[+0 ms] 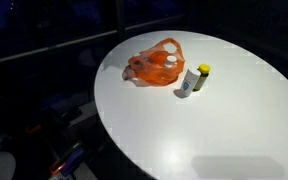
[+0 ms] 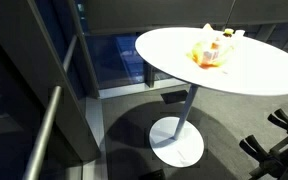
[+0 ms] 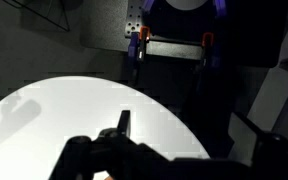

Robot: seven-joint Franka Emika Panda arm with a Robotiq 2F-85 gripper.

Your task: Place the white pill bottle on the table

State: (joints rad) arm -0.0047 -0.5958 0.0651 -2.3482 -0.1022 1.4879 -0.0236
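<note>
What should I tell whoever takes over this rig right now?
The claw is above the table, open.
The white bottle is clearly seen on the table beside the orange bag.
The bag and the yellow-capped bottle sit side by side on the table.
Done: nothing visible.
Left: grasp the white bottle, stand it on bare table.

The table (image 3: pixel 44 110) is shown as a white rounded top filling the lower left. The gripper (image 3: pixel 122 128) is seen as a dark silhouette along the bottom edge; its jaws are wide open. A metal frame (image 3: pixel 174 47) with orange fittings is located at upper centre.
</note>
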